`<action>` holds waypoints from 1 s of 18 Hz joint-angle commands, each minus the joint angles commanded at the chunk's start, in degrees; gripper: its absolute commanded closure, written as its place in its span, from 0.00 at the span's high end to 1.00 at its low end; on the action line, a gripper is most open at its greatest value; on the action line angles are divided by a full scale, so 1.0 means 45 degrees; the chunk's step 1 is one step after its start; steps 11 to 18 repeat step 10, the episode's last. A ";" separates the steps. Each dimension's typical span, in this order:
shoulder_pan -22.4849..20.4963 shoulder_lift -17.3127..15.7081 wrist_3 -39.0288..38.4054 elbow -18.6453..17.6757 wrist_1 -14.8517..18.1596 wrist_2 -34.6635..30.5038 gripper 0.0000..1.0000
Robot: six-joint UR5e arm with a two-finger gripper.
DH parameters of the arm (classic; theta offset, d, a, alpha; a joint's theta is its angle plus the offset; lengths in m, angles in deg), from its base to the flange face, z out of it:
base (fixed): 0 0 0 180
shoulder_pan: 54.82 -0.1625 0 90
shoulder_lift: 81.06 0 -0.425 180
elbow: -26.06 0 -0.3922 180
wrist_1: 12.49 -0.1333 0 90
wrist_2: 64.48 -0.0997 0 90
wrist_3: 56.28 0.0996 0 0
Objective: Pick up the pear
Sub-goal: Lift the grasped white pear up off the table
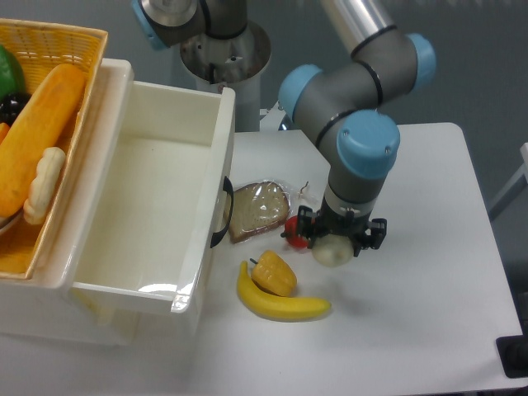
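The pear (332, 253) is a small cream-white round fruit held above the white table (429, 272), just right of a red pepper (294, 233). My gripper (337, 247) points straight down over the pear, with its black fingers on either side of it. The fingers look closed against the pear, which is well above the table. The wrist hides the pear's upper part.
A yellow bell pepper (275, 273) and a yellow banana (280, 303) lie left front of the pear. A bread slice (257, 209) lies by a large white bin (148, 198). A wicker basket (49, 124) of food stands at the far left.
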 joint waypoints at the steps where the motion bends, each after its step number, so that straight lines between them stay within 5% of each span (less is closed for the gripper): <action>1: -0.0039 -0.0156 0.0391 -0.0019 0.0195 0.0000 0.70; 6: -0.0273 -0.0333 0.1721 -0.0058 0.0646 -0.0020 0.69; 18: -0.0254 -0.0411 0.1801 -0.0097 0.0666 -0.0039 0.69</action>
